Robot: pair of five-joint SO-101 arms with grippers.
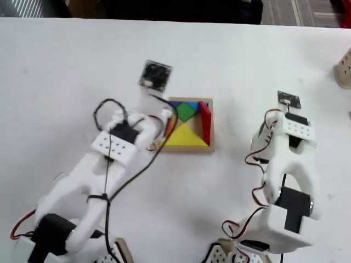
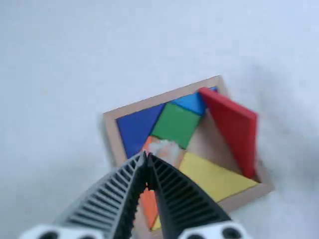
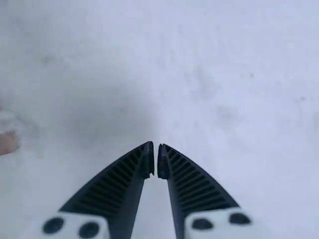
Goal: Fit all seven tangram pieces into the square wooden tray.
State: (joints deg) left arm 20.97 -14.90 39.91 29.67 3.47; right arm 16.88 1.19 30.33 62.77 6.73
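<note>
The left gripper (image 2: 148,159), jaws pressed together and holding nothing, sits over the orange piece (image 2: 147,201) at the tray's (image 2: 110,137) edge. The red triangle (image 2: 229,124) leans tilted at the opposite edge.

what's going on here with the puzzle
The left claw, shut, is over the wooden tray, its tips down at the orange piece. The red triangle sits tilted in the tray, one edge raised, not yet flat. The right claw is shut over the table, off to the side.
</note>
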